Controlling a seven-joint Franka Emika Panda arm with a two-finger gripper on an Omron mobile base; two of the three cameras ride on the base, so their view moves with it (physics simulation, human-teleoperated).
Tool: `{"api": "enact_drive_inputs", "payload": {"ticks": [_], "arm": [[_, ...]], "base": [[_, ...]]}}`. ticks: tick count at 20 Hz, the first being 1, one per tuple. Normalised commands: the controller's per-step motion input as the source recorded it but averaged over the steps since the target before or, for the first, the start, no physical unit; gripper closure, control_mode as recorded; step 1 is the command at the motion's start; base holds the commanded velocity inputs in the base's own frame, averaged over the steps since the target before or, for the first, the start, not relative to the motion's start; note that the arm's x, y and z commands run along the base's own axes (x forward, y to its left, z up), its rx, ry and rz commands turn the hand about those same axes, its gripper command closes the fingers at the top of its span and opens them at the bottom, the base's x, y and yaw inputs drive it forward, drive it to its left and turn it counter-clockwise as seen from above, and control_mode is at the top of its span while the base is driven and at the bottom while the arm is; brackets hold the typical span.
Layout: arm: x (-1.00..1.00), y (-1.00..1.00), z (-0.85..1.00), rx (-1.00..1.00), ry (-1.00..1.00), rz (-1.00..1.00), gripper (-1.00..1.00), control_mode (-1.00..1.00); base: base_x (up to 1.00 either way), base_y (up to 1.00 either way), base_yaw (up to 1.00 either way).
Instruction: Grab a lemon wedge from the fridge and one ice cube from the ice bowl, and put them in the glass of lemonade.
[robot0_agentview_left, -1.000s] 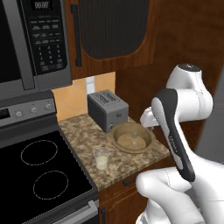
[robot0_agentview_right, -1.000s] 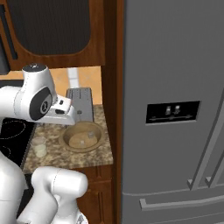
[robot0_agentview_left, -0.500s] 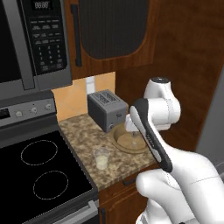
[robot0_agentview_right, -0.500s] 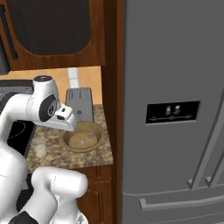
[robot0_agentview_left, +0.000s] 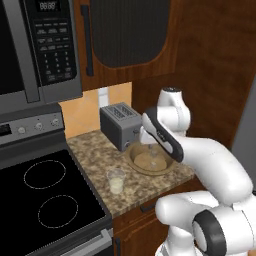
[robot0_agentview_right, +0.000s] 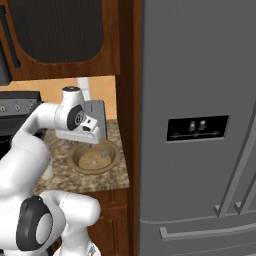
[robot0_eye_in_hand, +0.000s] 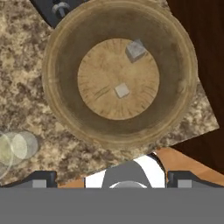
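The tool (robot0_eye_in_hand: 112, 180) hangs spread wide above the ice bowl (robot0_eye_in_hand: 61, 109), gripping nothing, and two ice cubes (robot0_eye_in_hand: 122, 90) lie apart on the bowl's pale floor. The bowl sits on the speckled granite surface (robot0_agentview_left: 95, 155) just in front of the grey toaster (robot0_agentview_left: 119, 125), with the glass of lemonade (robot0_agentview_left: 116, 180) near it toward the black cooktop (robot0_agentview_left: 45, 205). The steel fridge (robot0_agentview_right: 200, 75) stands closed beside the surface.
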Motion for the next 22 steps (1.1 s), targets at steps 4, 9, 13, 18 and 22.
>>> {"api": "enact_drive_inputs", "payload": {"ticks": [4, 9, 13, 18, 22], "arm": [[0.52, -0.41, -0.40, 0.00, 0.00, 0.18, -1.00, -1.00], [0.11, -0.03, -0.35, 0.00, 0.00, 0.16, -1.00, -1.00], [0.00, 0.07, -0.39, -0.01, 0.03, 0.11, -1.00, -1.00], [0.00, 0.12, -0.40, 0.00, 0.13, 0.11, -1.00, -1.00], [0.09, 0.03, -0.51, 0.00, 0.14, 0.07, -1.00, -1.00]], "base": [[0.00, 0.00, 0.00], [0.00, 0.00, 0.00], [0.00, 0.00, 0.00], [0.00, 0.00, 0.00], [0.00, 0.00, 0.00]]}}
